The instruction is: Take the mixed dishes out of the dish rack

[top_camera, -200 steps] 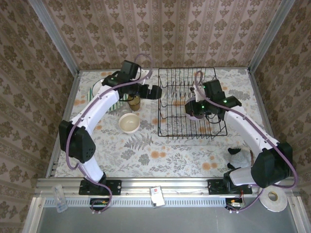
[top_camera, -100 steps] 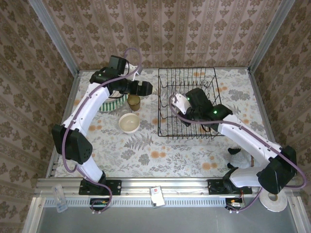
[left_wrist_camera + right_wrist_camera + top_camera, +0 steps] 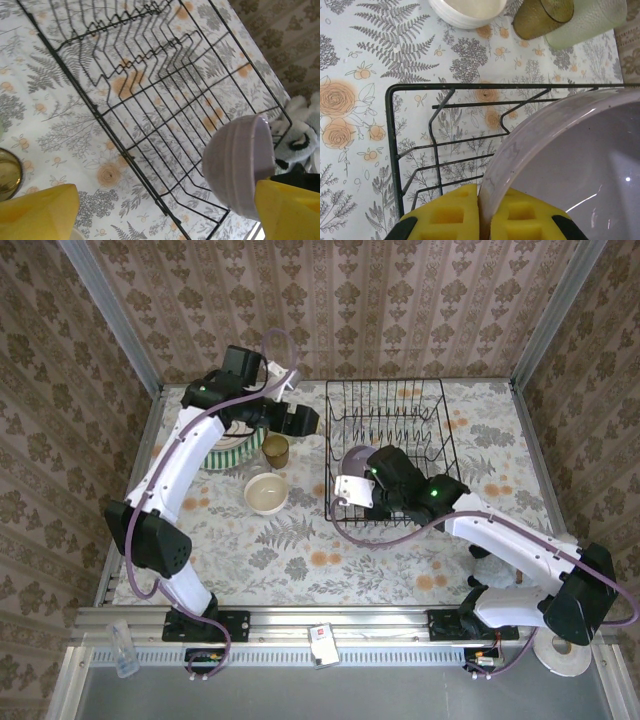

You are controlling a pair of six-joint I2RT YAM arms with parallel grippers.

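Looking down my feeds: the right jaws are clamped on the rim of the lavender bowl [image 3: 353, 462]. On the right wrist cam both yellow pads [image 3: 447, 215] pinch the bowl wall, one on the outside and one on the inside. The bowl is tipped up on its edge at the near left part of the dish rack [image 3: 400, 415], just above that corner's wires. I can't tell whether it touches the wire.

The left jaws are spread wide with nothing between them. On the left wrist cam the two yellow fingertips [image 3: 40, 212] sit at opposite bottom corners of the view, looking across the rack toward the bowl. From above, the left arm [image 3: 185, 465] reaches to the far left side, and its jaws hang just beside the rack's far left corner, not touching it.

The rest of the dishes are out on the flowery surface [image 3: 400, 560], left of the rack:
- the amber cup [image 3: 276, 450] is upright, near the rack's left side
- the cream bowl [image 3: 266, 494] is a bit nearer to me than the amber one
- the pale-green cup [image 3: 585, 17] is right beside the amber cup on the right wrist cam
- the green-striped plates [image 3: 236, 451] are partly hidden under the left arm

There's also a black and white plush toy [image 3: 300, 132] on the surface past the rack's near right corner.
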